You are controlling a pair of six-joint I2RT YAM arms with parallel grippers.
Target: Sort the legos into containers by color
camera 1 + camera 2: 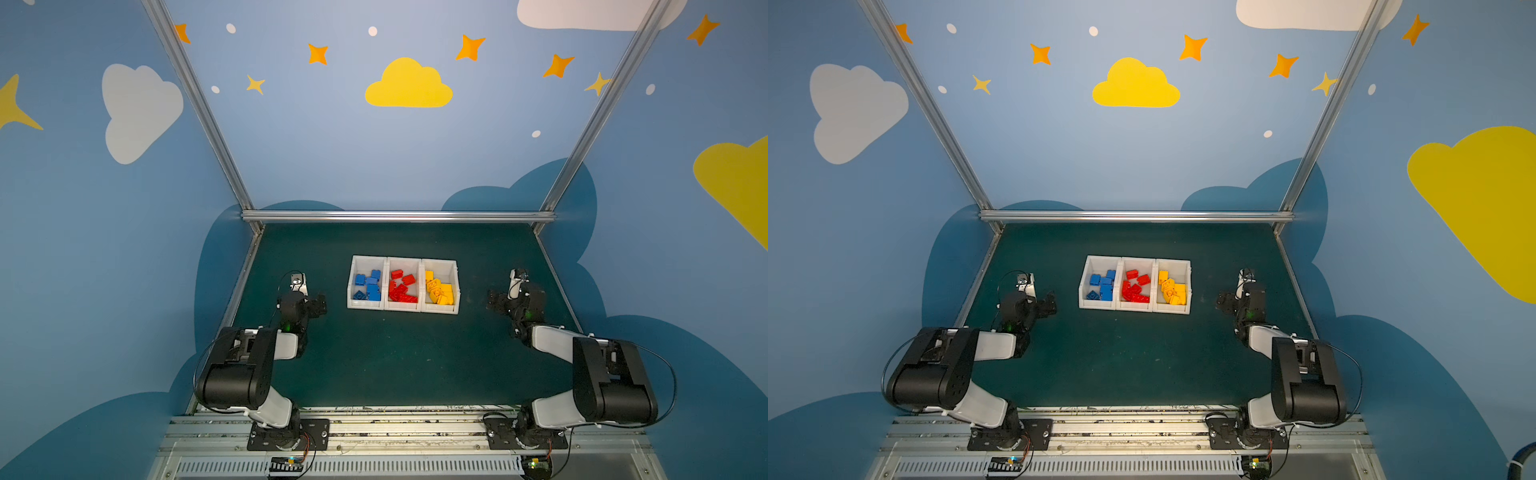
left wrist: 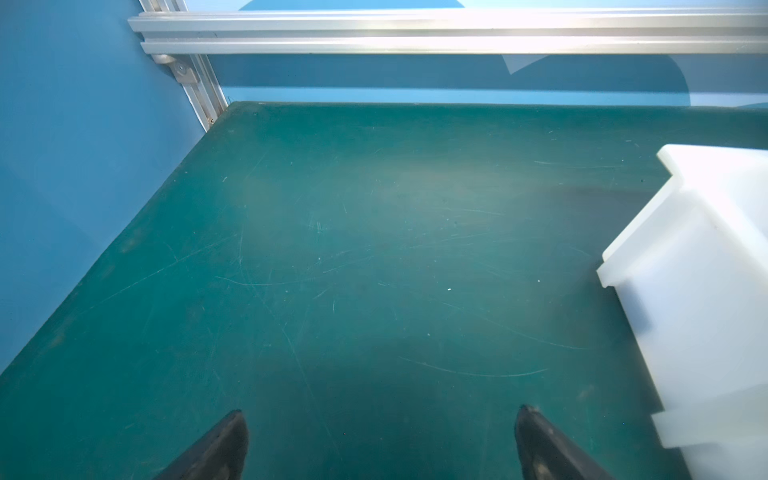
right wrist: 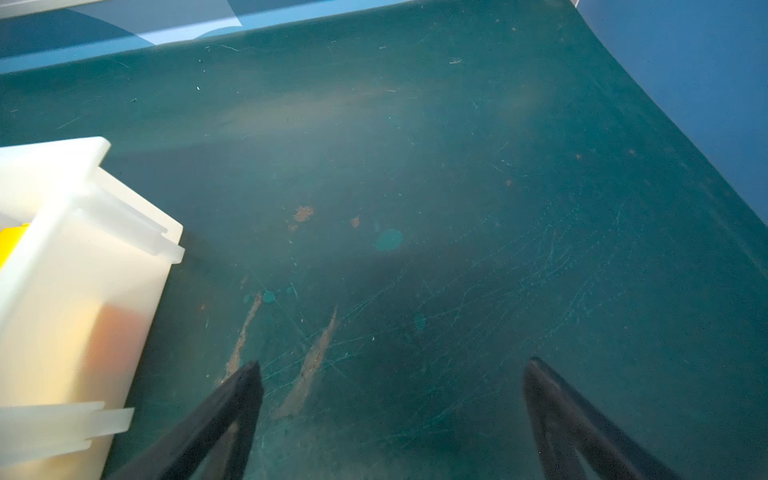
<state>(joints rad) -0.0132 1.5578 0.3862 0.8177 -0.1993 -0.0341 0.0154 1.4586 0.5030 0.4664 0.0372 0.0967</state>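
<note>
Three joined white bins (image 1: 403, 308) are noted on the green mat (image 1: 395, 365), centred, in both top views. Blue legos (image 1: 368, 285) are found in the left bin, red legos (image 1: 401, 286) in the middle one and yellow legos (image 1: 439, 290) in the right one. The left gripper (image 2: 380, 415) is seen left of the bins and apart from them, its fingers spread wide over bare mat. The right gripper (image 3: 390, 365) is seen right of the bins, also apart, with its fingers likewise spread wide over scuffed mat. A yellow edge is glimpsed inside the nearest bin in the right wrist view.
</note>
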